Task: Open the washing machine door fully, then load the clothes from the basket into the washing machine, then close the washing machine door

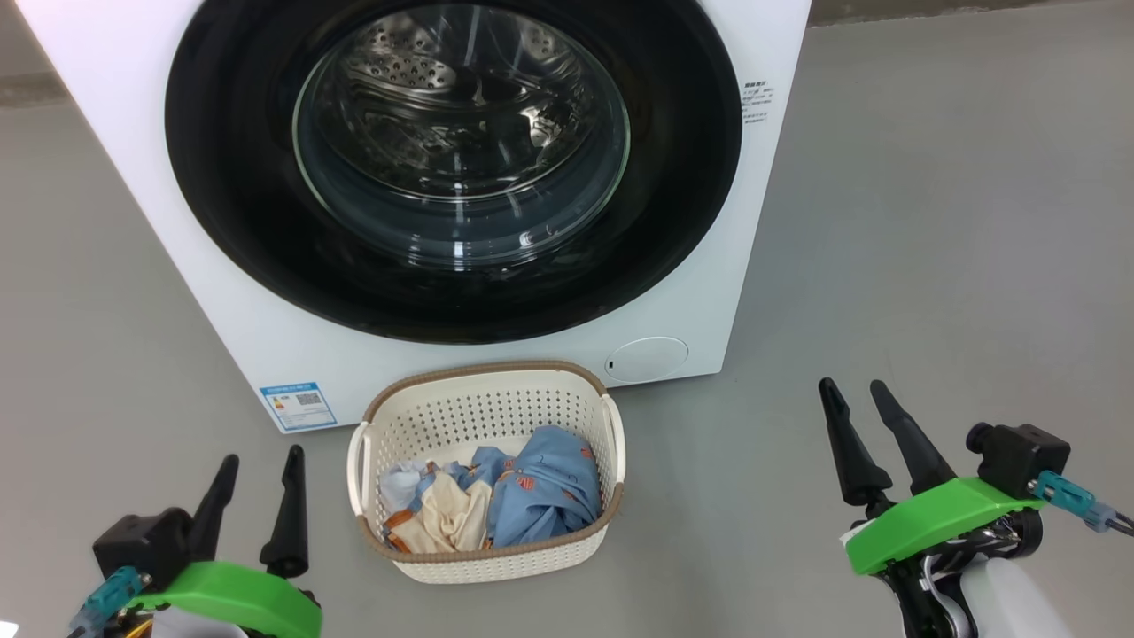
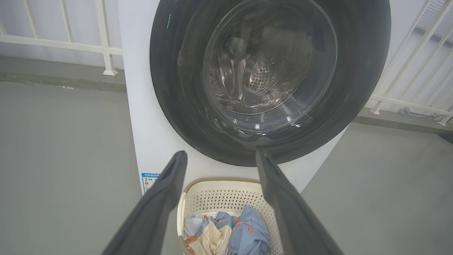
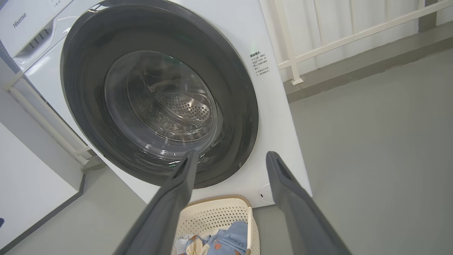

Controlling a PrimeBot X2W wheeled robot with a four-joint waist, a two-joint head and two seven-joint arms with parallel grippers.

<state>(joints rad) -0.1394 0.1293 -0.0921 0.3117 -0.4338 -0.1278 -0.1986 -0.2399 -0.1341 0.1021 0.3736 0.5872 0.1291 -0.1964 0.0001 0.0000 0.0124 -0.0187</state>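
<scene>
The white washing machine (image 1: 230, 301) stands in front of me with its round black washing machine door (image 1: 239, 204) shut flat against it, the steel drum showing through the glass. On the floor before it sits the cream basket (image 1: 485, 416) holding the clothes (image 1: 523, 496), light blue with orange prints plus cream pieces. My left gripper (image 1: 263, 460) hovers open at the lower left, left of the basket. My right gripper (image 1: 856, 389) stands open at the lower right, well clear of the basket. Both wrist views show the door (image 2: 170, 88) (image 3: 81, 88) and basket (image 2: 226, 198) (image 3: 216, 216) beyond open fingers.
Grey floor (image 1: 930, 221) spreads to both sides of the machine. A white railing (image 2: 102, 46) and low kerb run behind it. A round white flap (image 1: 648, 359) and a blue label sticker (image 1: 299, 405) sit low on the machine's front.
</scene>
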